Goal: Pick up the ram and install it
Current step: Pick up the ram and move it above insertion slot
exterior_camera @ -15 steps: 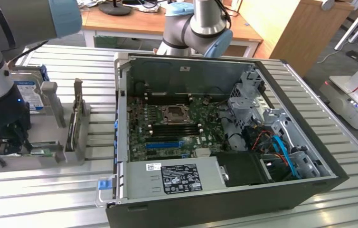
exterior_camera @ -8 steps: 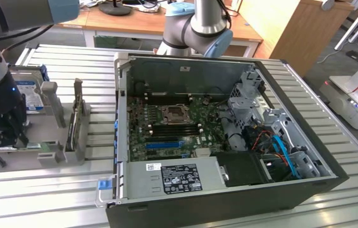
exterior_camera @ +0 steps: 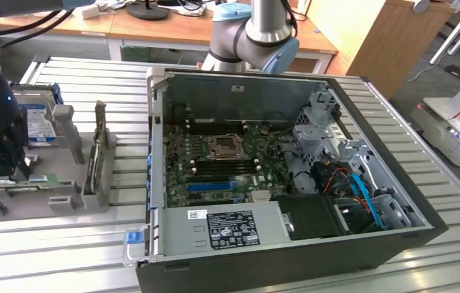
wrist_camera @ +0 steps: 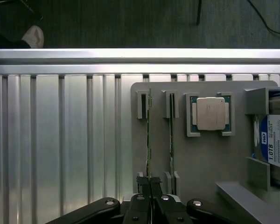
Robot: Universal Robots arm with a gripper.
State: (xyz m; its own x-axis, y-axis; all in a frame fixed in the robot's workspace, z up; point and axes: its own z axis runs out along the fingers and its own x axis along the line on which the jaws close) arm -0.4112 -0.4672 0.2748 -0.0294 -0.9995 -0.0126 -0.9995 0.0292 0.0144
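Two fingers of the gripper [wrist_camera: 150, 207] are pressing together on the nearest end of the ram [wrist_camera: 149, 135], which is held on edge above the slot closest to the gray holder's [wrist_camera: 200, 158] edge. A second stick [wrist_camera: 171, 135] is sitting in the holder's next slot, parallel and just beside. Further across the holder, the CPU chip [wrist_camera: 210, 113] is lying flat in its pocket. Past it, the hard drive [wrist_camera: 276, 144] is standing at the holder's far side. The open computer case [exterior_camera: 254, 268] is sitting beside the holder, on the exterior view's right.
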